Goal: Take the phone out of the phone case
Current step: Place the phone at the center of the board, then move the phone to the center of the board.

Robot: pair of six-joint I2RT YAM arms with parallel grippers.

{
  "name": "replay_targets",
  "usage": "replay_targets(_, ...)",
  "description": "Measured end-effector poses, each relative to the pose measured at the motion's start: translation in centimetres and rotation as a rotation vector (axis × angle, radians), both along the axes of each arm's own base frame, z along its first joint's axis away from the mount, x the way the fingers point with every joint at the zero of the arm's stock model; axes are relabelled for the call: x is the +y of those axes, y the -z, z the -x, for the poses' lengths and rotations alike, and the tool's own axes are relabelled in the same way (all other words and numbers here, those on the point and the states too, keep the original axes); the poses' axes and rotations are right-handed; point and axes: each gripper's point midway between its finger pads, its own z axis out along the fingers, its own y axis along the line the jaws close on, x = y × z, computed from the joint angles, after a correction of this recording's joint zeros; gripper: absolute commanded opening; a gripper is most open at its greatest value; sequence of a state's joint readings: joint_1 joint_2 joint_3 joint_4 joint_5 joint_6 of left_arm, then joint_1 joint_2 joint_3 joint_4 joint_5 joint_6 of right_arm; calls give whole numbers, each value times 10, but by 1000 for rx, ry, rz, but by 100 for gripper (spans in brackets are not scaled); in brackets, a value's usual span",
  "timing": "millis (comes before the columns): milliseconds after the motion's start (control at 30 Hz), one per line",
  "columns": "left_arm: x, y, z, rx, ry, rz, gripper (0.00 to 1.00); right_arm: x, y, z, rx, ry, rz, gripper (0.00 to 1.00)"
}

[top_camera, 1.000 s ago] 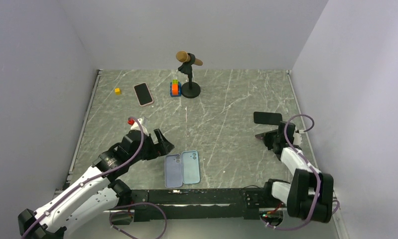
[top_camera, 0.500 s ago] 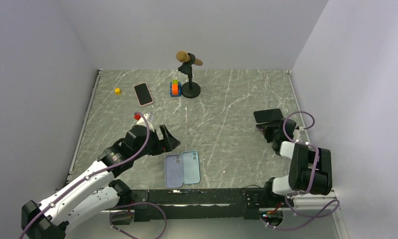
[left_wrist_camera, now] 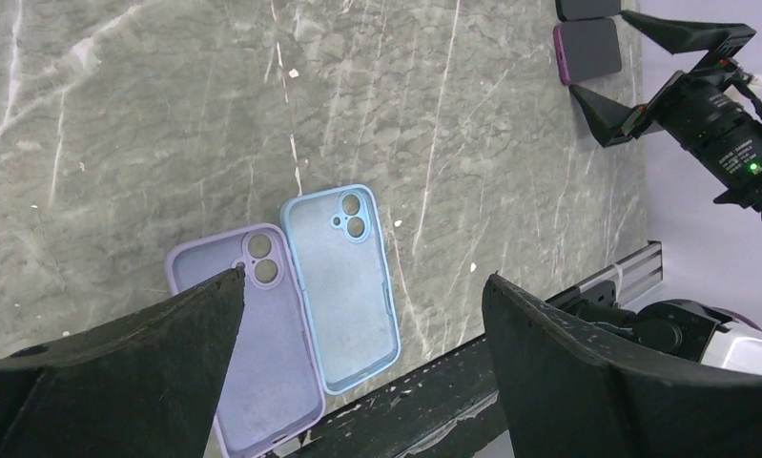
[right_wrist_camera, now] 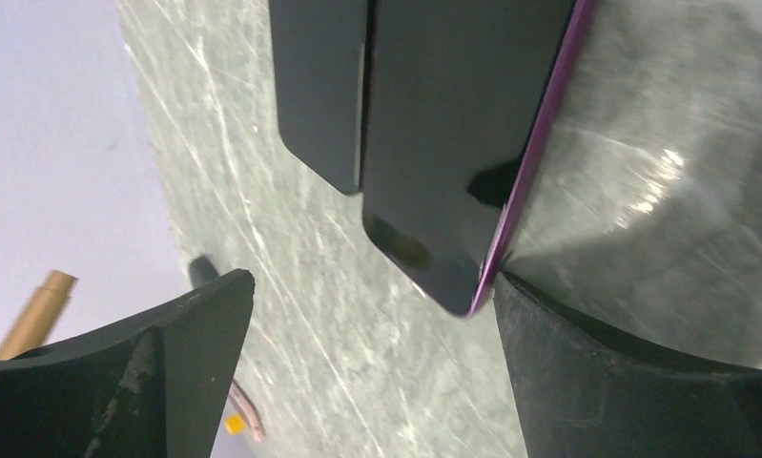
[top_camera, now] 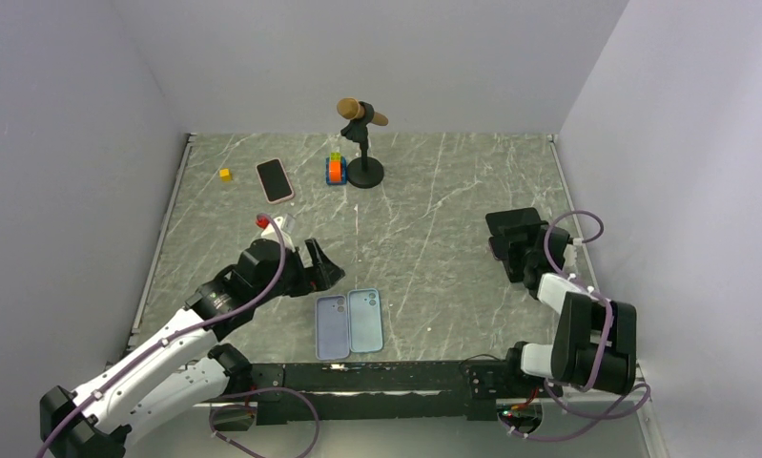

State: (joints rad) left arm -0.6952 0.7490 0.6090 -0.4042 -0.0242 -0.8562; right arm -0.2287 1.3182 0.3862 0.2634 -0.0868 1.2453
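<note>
On the desk [top_camera: 434,219], your left fingers [left_wrist_camera: 119,382] hang open above the empty lilac case [left_wrist_camera: 272,372] and blue case [left_wrist_camera: 343,296]; your right fingers [right_wrist_camera: 644,382] are open over the purple-rimmed phone [right_wrist_camera: 453,124], far right, seemingly in its case: I think you grip it next

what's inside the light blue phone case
Nothing: the light blue phone case lies empty, its bare lining and camera cutouts showing. The table under it is covered.

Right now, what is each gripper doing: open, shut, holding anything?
Left gripper: jaws open, empty.
Right gripper: jaws open, not gripping the purple-cased phone in front of it.
</note>
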Motion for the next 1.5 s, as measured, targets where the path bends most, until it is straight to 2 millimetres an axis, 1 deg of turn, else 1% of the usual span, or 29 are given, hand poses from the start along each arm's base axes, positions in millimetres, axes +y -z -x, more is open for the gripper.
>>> replay_targets(67,0,-2,0,-5,4,-7,99,1,1,9,27,-21,22,100)
replay_targets(167,1,-10,-2,-17,14,-26,100,4,0,27,77,-60,60,100)
replay_targets(267,1,-20,-6,-36,25,-63,99,8,-8,41,88,-109,101,100)
replay_targets(333,3,-27,-9,-47,28,-91,99,15,-21,47,62,-181,136,100)
replay_targets(400,6,-31,-14,-53,29,-125,99,27,-38,46,12,-298,164,100)
replay_targets(467,13,-28,-21,-44,13,-153,99,40,-54,44,-29,-414,191,100)
replay_targets(533,27,-20,-33,-16,-33,-172,100,57,-70,41,-70,-549,236,100)
replay_targets(633,56,0,-59,58,-136,-191,100,87,-88,42,-133,-725,306,100)
replay_targets(700,74,13,-72,113,-203,-198,99,110,-94,47,-169,-832,328,100)
replay_targets(767,94,31,-87,177,-276,-209,99,133,-96,54,-200,-930,330,100)
replay_targets(833,109,47,-101,241,-334,-222,99,153,-95,60,-219,-1005,316,100)
replay_targets(900,121,59,-118,292,-381,-233,99,164,-93,61,-228,-1046,298,100)
replay_targets(933,127,64,-129,316,-404,-240,99,167,-91,61,-230,-1056,292,100)
replay_targets(1033,142,69,-166,342,-457,-274,99,174,-84,60,-230,-1080,270,100)
replay_targets(1133,155,73,-215,332,-480,-340,100,177,-81,62,-230,-1092,259,100)
replay_targets(1200,160,80,-244,321,-459,-380,100,179,-82,63,-238,-1095,256,100)
replay_targets(1367,169,112,-293,367,-392,-460,99,180,-90,65,-283,-1098,259,100)
replay_targets(1500,172,133,-316,404,-335,-497,99,181,-95,67,-313,-1093,263,100)
